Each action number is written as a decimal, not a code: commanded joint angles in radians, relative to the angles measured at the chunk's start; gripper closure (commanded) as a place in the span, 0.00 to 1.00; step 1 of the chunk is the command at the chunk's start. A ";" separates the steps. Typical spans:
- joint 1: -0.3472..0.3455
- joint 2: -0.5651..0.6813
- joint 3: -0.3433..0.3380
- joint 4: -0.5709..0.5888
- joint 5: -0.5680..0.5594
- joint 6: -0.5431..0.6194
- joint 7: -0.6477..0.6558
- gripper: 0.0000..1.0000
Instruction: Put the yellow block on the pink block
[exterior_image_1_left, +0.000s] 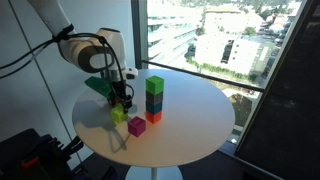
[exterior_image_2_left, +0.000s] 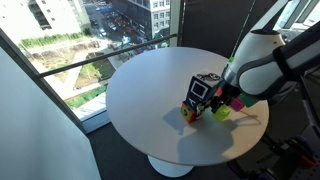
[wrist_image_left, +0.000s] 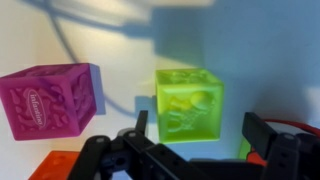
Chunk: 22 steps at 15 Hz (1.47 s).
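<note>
The yellow block (wrist_image_left: 190, 103) sits on the white round table, seen in both exterior views (exterior_image_1_left: 119, 116) (exterior_image_2_left: 222, 112). The pink block (wrist_image_left: 50, 100) lies on the table close beside it, apart from it, and shows in both exterior views (exterior_image_1_left: 136, 126) (exterior_image_2_left: 237, 101). My gripper (wrist_image_left: 197, 128) is open and just above the yellow block, with one finger on each side of it and a gap on both sides. It also shows in both exterior views (exterior_image_1_left: 121, 97) (exterior_image_2_left: 214, 97). It holds nothing.
A tall stack (exterior_image_1_left: 154, 100) with a green cube on top, two dark cubes in the middle and an orange-red cube at the bottom stands right next to the two blocks (exterior_image_2_left: 198, 95). A green part is mounted on my wrist. The table edge (exterior_image_1_left: 200, 150) is nearby.
</note>
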 joint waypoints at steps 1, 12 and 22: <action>0.001 0.038 -0.008 0.036 -0.029 0.009 -0.001 0.34; -0.010 -0.036 -0.026 0.039 -0.029 -0.072 0.013 0.68; -0.009 -0.141 -0.080 0.038 -0.096 -0.178 0.060 0.68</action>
